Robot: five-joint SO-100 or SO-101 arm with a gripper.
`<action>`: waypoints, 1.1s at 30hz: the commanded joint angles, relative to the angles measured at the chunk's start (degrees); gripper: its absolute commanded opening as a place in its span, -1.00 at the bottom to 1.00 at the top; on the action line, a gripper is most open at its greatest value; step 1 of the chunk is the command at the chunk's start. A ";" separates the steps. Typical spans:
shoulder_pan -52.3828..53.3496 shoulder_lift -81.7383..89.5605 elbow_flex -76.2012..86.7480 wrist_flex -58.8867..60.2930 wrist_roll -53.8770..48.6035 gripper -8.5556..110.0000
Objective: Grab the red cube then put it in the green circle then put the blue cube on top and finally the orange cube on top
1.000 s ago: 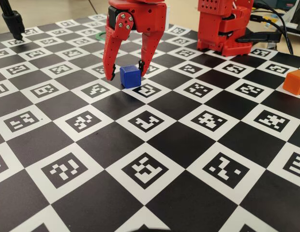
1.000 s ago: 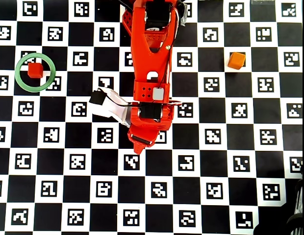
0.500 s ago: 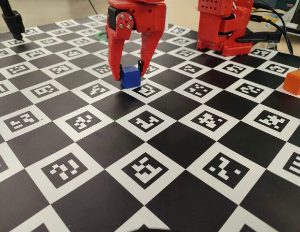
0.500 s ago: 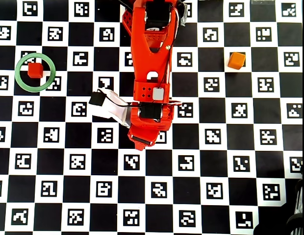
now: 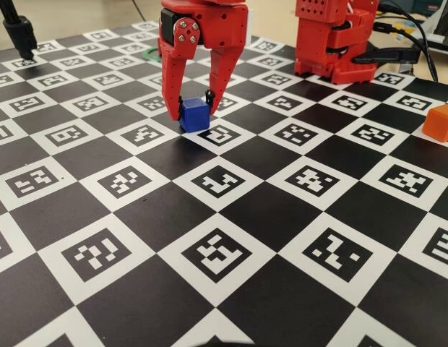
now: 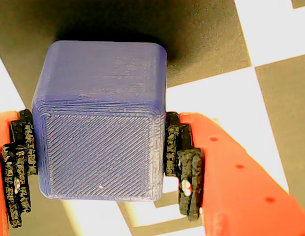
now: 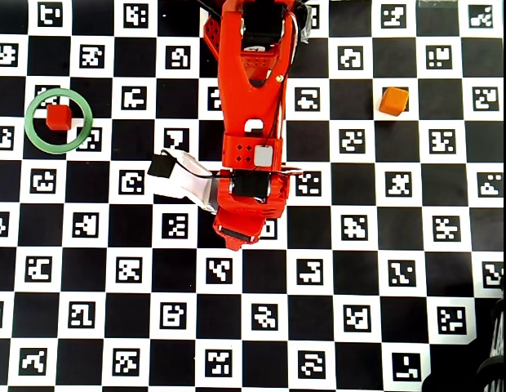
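The blue cube [image 5: 194, 114] sits low at the checkered board [image 5: 231, 238], left of centre in the fixed view. My red gripper [image 5: 191, 108] is shut on it, one finger on each side. In the wrist view the blue cube [image 6: 101, 132] fills the space between the black pads [image 6: 184, 167], and both pads press its sides. From overhead the gripper [image 7: 241, 233] hides this cube. The red cube [image 7: 59, 118] lies inside the green circle [image 7: 29, 122] at the far left. The orange cube [image 7: 393, 100] stands alone at the upper right, also the orange cube [image 5: 441, 121] at the right edge.
The arm's red base [image 5: 332, 43] stands at the back of the board. A black stand [image 5: 18, 32] rises at the back left, and cables run along the back right. A white bracket and small black box [image 7: 167, 167] hang left of the wrist.
One second ago the jaws stood open around the blue cube. They have since closed onto its sides. The arm and the other cubes have not moved.
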 commanded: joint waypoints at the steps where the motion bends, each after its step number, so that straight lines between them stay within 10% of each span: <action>1: 2.11 7.91 -4.13 4.92 -2.72 -0.79; 33: 50.19 4.39 -44.30 40.78 -65.30 -0.81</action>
